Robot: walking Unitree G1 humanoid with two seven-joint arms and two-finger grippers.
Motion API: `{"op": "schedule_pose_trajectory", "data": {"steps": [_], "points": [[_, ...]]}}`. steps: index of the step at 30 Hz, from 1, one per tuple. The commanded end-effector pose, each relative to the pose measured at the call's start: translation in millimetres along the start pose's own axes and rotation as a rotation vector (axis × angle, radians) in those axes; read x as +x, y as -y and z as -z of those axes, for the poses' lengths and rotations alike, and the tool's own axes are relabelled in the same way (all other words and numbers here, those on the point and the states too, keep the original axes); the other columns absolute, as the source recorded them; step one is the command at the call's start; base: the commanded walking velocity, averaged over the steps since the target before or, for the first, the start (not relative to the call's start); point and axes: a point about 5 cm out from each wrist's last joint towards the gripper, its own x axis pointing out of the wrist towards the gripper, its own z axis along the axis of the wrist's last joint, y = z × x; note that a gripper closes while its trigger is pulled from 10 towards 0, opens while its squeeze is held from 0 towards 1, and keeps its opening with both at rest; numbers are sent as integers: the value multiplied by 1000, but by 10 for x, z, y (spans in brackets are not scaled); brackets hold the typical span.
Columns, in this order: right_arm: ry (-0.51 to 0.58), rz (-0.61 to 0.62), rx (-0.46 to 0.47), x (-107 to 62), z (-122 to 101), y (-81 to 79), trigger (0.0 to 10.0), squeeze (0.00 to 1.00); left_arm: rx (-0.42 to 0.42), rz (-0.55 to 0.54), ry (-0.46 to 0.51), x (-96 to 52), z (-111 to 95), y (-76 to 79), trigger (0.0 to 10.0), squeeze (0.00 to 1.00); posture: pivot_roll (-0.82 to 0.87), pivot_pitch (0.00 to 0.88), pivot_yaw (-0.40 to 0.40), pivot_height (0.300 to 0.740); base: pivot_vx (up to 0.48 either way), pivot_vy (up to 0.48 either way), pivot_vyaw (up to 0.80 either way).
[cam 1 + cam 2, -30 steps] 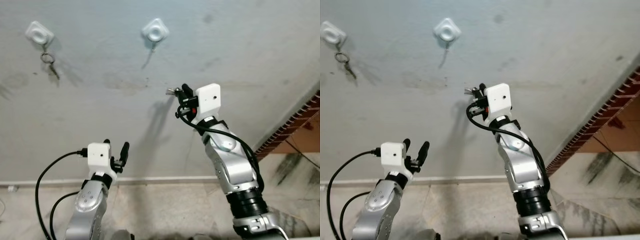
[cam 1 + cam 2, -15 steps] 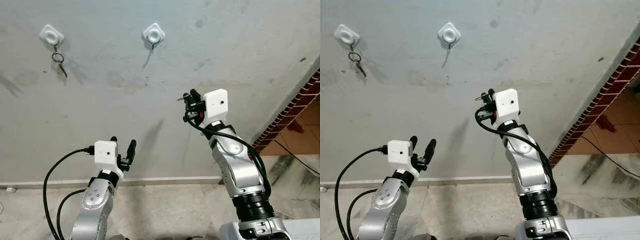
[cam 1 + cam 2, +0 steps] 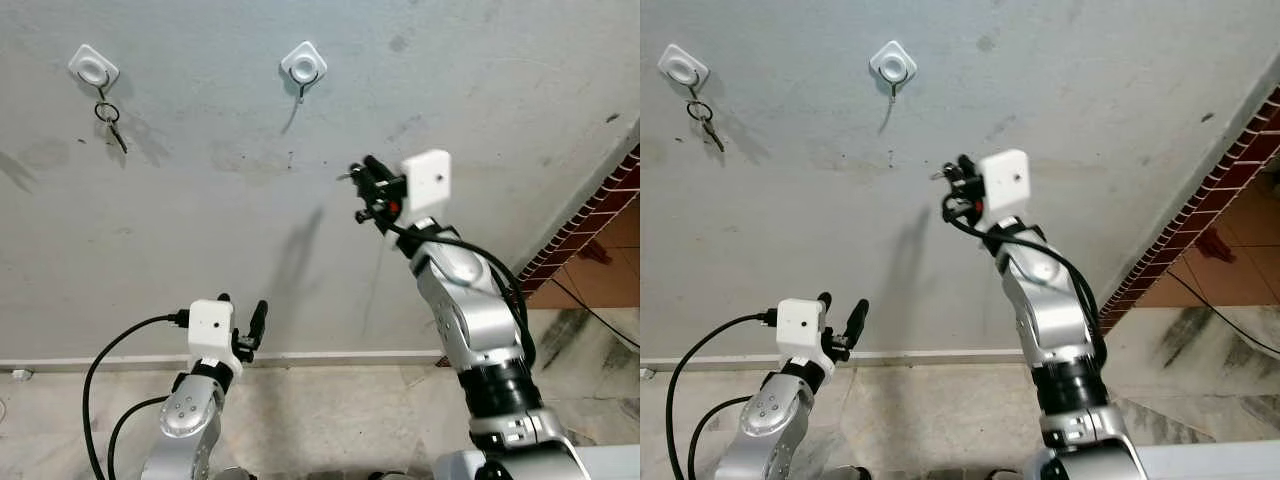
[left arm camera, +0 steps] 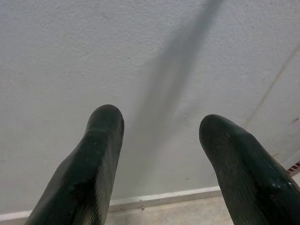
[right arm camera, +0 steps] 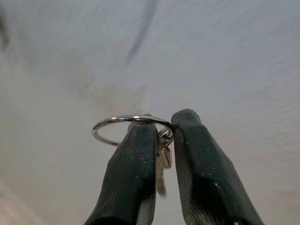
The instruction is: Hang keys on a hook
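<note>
Pinching a thin metal key ring [image 5: 132,127], the right gripper [image 3: 368,183] rises below a white square hook [image 3: 303,64]; the left gripper [image 3: 241,320] hangs spread apart.

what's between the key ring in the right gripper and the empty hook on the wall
Nothing but bare grey wall. In the left eye view the right gripper holds the key ring below and right of the empty hook.

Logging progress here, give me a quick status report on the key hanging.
Right gripper shut on key ring, raised below free hook. Left gripper open, low. Nothing in the way.
</note>
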Motion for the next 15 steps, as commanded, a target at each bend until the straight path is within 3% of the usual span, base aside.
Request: {"op": "schedule_pose_trajectory", "data": {"steps": [1, 6, 12, 15], "points": [[-115, -67, 19, 37, 155, -84, 10000, 0, 5, 10, -17, -20, 30, 8, 10000, 0, 56, 175, -6, 740, 0, 0, 0], [-199, -119, 2, 72, 214, -126, 10000, 0, 3, 7, -20, -35, 42, 13, 10000, 0, 69, 180, -14, 740, 0, 0, 0], [-187, -126, 83, 108, 132, -91, 10000, 0, -3, -3, -31, -87, 78, 4, 10000, 0, 75, 185, -21, 740, 0, 0, 0], [-341, -115, 178, 71, 287, -39, 10000, 0, -9, 15, -42, -83, 92, 31, 10000, 0, 72, 184, -21, 740, 0, 0, 0]]}}
